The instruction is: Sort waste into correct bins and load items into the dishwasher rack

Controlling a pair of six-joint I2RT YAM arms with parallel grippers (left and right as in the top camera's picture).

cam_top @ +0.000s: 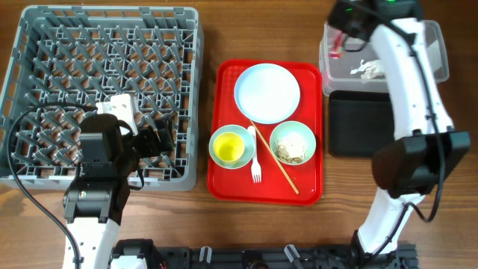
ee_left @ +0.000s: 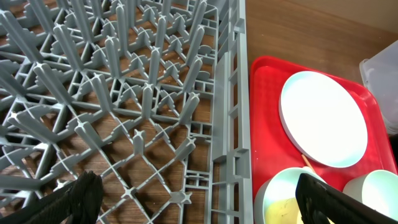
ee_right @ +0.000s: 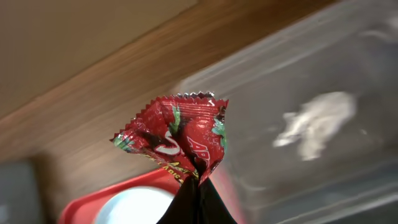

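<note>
Pinching the red wrapper (ee_right: 180, 137) by its crimped edge beside the clear tub (cam_top: 441, 71), the right gripper (ee_right: 194, 198) suits it (likely featherlight, limp, slippery); the left gripper (ee_left: 199, 199) gapes empty.

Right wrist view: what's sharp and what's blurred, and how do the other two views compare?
Right wrist: red wrapper sharp, clear tub and napkin behind it blurred. Left wrist: rack crisp, pegs splayed by the wide lens. Overhead: even light, sharp except the blurred right arm and wrapper, soft shadows.
</note>
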